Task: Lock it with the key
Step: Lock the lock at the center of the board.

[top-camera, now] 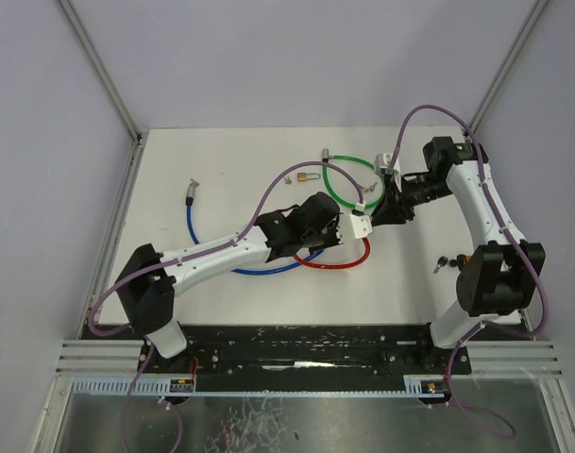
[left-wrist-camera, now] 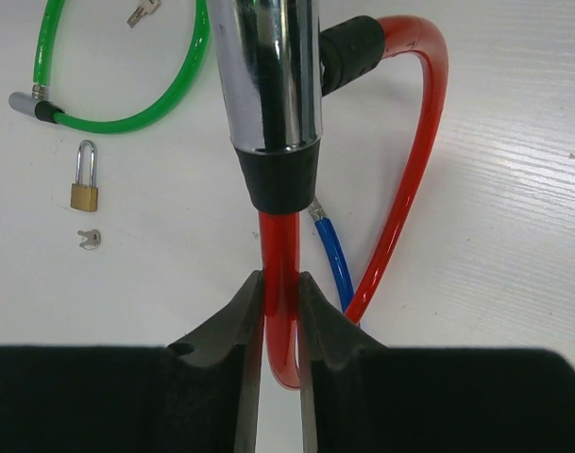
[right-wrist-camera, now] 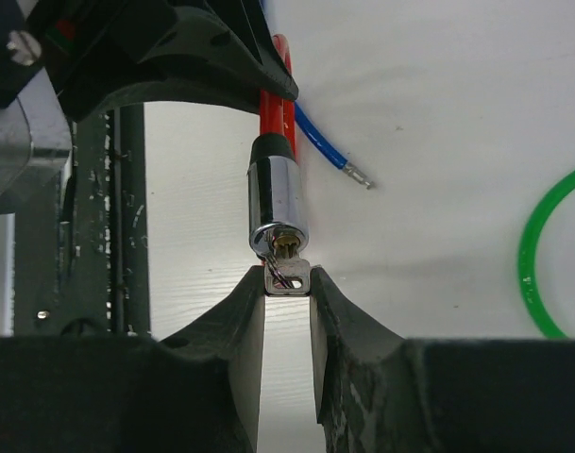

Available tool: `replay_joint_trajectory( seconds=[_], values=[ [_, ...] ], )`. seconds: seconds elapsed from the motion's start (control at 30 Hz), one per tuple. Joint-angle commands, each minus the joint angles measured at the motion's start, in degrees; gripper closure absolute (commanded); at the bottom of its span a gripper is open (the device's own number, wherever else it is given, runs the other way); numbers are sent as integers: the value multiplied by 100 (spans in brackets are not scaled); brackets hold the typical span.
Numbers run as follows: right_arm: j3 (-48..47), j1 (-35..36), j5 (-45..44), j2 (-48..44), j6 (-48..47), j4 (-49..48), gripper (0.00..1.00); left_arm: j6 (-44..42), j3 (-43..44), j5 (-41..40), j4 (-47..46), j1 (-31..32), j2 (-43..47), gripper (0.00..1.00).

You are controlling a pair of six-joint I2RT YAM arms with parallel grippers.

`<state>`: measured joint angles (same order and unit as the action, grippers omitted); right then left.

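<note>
The lock is a red cable lock with a chrome cylinder [left-wrist-camera: 273, 75] and a black collar. My left gripper [left-wrist-camera: 280, 283] is shut on its red cable [left-wrist-camera: 414, 170] just below the collar and holds the cylinder up off the table. In the right wrist view a small silver key [right-wrist-camera: 292, 279] sits in the keyhole at the end of the cylinder [right-wrist-camera: 278, 203]. The right gripper [right-wrist-camera: 288, 283] is shut on the key's head. From above, both grippers meet at the table's middle, the left [top-camera: 342, 229] and the right [top-camera: 386, 209].
A green cable lock [top-camera: 348, 179] lies behind the grippers, and a blue cable [top-camera: 197, 236] lies to the left. A small brass padlock [left-wrist-camera: 84, 184] and a loose key [left-wrist-camera: 89, 239] rest on the white table. A black object [top-camera: 442, 262] lies near the right arm's base.
</note>
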<state>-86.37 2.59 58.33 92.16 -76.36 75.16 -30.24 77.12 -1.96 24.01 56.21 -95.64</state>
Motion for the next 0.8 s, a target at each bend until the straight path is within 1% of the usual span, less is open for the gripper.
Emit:
replay_joint_trajectory(
  seconds=[0.0,0.23,0.33,0.47,0.6,0.67,0.77],
  values=[
    [-532,91,383,465,438,863,87,29,-11,321,-175,90,-71,100],
    [-679,93,426,691,1425,861,84,36,-21,327,-187,86,-69,100],
    [-674,93,423,682,1642,856,81,39,-30,314,-186,84,-57,100],
    [-608,84,228,507,1839,571,75,47,-79,296,-194,92,-29,100],
    [-558,54,171,347,2038,288,62,53,-155,267,-204,90,6,100],
    [-571,12,179,122,2071,202,57,54,-188,256,-204,85,39,100],
    [-636,-71,217,13,2079,158,53,67,-219,253,-219,75,59,100]
  ],
)
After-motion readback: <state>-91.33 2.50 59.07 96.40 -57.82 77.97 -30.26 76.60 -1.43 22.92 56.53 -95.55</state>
